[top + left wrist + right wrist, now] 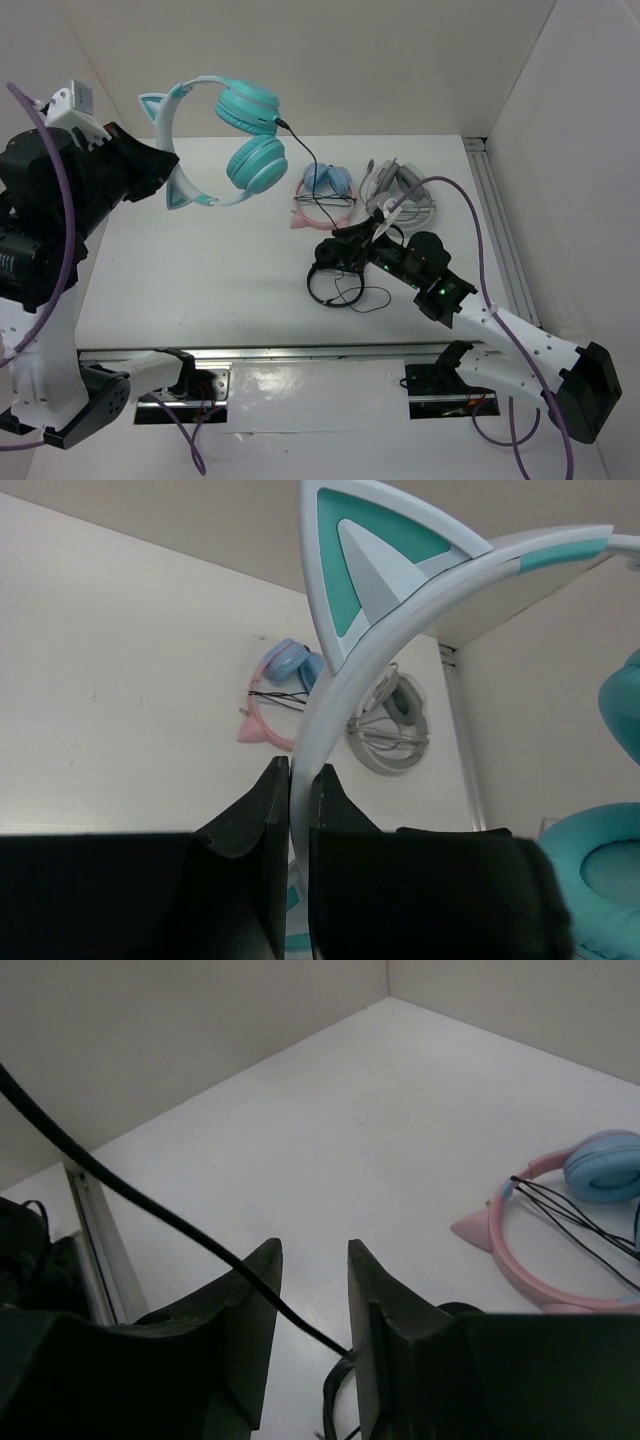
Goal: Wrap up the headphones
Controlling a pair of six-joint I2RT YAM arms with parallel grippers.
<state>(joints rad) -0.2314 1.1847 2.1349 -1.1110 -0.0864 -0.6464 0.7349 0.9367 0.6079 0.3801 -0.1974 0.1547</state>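
Teal headphones hang above the far left of the bench in the overhead view, their band pinched by the left hand. Their black cable trails down to the right hand, which sits well above a small black headset.

From the left wrist, the jaws are shut flat on the band just below a cat ear. It looks a firm hold, best left unmoved.

From the right wrist, the right hand stands narrowly apart, with the cable running loose through the gap. The best course seems to be to close squarely on the cable, then wind it with some slack, sparing the plug and the headset below.
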